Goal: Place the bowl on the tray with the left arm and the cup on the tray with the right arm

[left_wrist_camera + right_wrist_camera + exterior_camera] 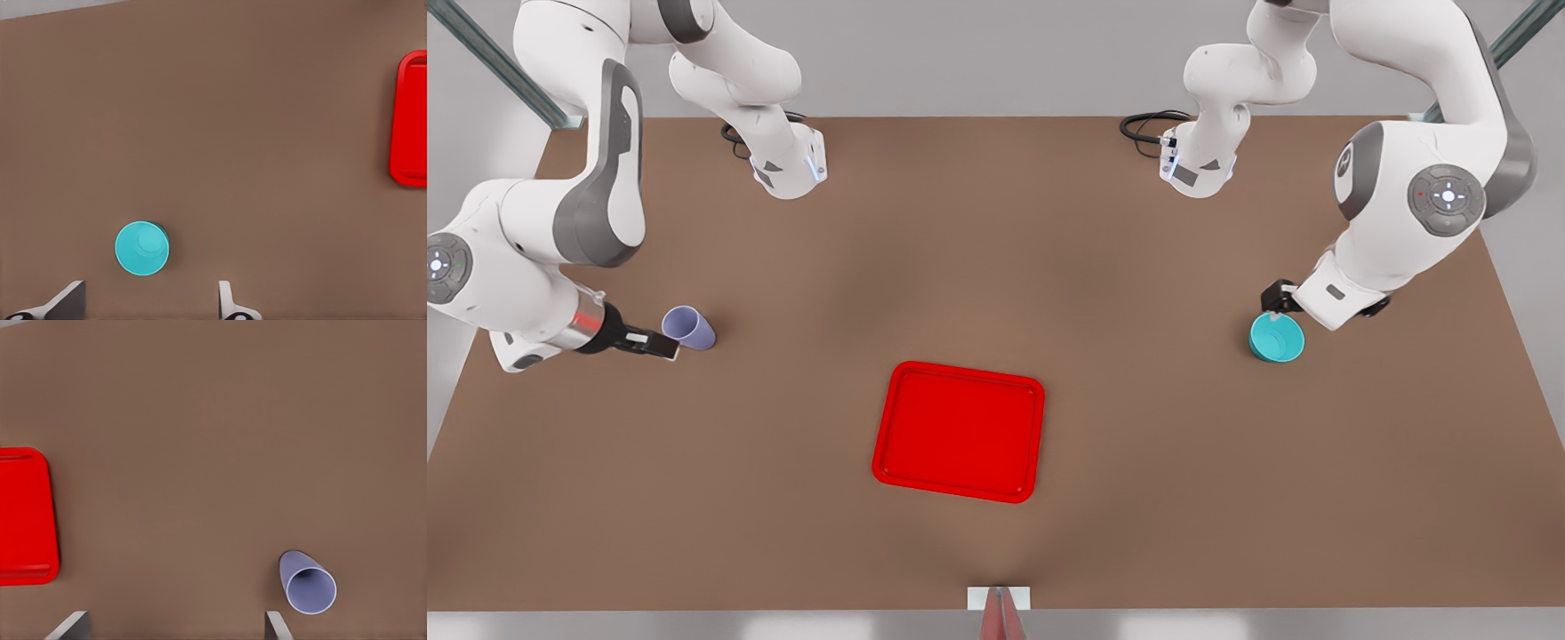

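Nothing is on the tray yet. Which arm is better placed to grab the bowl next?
The left. Its open hand hovers right by the bowl, fingers spread near it. The right hand is across the table beside the cup, beyond the tray.

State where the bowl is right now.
The bowl stands on the table at the front view's right, beside the left gripper, away from the tray.

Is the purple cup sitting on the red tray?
No, the cup stands on the brown table, off toward the front view's left of the tray, which has nothing on it.
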You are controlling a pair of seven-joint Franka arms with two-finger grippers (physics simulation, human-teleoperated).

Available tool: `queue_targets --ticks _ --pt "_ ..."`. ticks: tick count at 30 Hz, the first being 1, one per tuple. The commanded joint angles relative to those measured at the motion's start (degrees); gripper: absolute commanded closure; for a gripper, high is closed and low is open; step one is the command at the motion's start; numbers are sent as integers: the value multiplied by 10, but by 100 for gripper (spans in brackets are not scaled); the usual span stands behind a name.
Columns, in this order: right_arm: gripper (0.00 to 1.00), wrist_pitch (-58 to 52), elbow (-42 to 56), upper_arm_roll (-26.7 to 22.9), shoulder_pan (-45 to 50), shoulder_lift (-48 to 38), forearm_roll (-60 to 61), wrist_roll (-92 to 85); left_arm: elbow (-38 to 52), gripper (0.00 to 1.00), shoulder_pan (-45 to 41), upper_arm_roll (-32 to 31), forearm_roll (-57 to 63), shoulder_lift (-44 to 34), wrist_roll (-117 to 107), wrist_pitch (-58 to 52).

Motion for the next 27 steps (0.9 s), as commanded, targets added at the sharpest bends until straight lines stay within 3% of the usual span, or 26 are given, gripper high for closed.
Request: queue_targets --ticks 1,4,6,8,10,17,27 --pt "0 0 1 0 0 0 0 0 0 0 1 0 1 0 1 0" --pt "0 -1 4 0 0 -2 0 -2 -99 0 3 42 5 9 -5 14" --pt "0 -7 0 -1 0 -15 0 -2 -205 0 65 49 -2 26 9 162" --pt "0 -24 -2 -2 -2 -34 0 -2 -264 0 121 52 -83 51 137 213" --pt "0 -31 -5 -2 -4 -40 0 -2 -288 0 126 117 -152 60 309 215" --pt "0 -29 -5 -9 -4 -37 0 -2 -310 0 133 160 -193 100 367 276" --pt "0 -26 -4 -9 -4 -35 0 -4 -308 0 127 162 -231 171 361 313"
